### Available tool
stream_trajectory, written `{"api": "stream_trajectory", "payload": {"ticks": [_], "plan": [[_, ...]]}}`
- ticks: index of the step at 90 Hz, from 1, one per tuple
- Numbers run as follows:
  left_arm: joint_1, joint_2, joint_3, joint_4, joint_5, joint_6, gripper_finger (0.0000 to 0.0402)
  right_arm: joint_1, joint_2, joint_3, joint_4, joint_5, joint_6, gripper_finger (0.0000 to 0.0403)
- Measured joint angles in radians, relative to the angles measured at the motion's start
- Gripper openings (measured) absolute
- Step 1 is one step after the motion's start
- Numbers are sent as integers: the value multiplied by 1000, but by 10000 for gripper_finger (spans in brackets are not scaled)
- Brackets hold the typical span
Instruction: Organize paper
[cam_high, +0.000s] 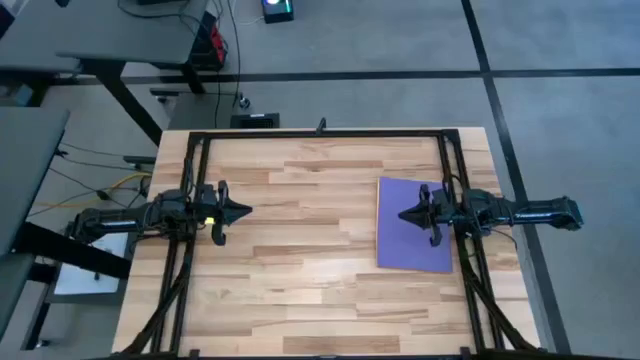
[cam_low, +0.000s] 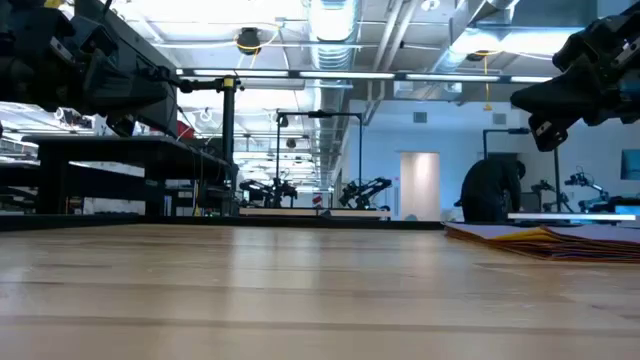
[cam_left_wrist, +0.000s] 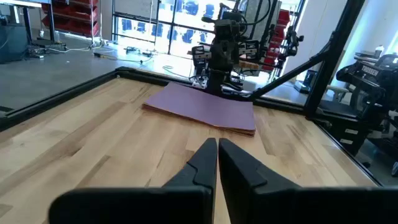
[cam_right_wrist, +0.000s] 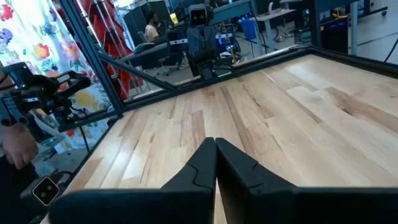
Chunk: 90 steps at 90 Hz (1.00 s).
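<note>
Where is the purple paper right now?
In the high view, the purple paper lies flat on the right side of the wooden table, on top of a stack. The right gripper is above it, fingers shut.

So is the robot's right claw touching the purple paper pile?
Apart. In the low view the right gripper hangs well above the paper, with clear room background between them. Its fingers are shut on nothing.

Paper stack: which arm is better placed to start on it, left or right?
Right, probably. The right gripper hangs shut directly over the paper stack at the table's right side. The left gripper, also shut, sits on the far left with bare wood between it and the stack.
</note>
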Motion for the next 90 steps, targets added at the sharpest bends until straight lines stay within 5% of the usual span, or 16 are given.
{"api": "stream_trajectory", "payload": {"ticks": [74,83,90], "plan": [[2,0,0,14,-13,-2,0,-9,1,0,6,14,-34,0],[10,1,0,127,-122,-142,0,-31,-2,0,61,40,120,0],[30,0,0,244,-332,-291,0,-59,-2,0,102,153,394,0]]}}
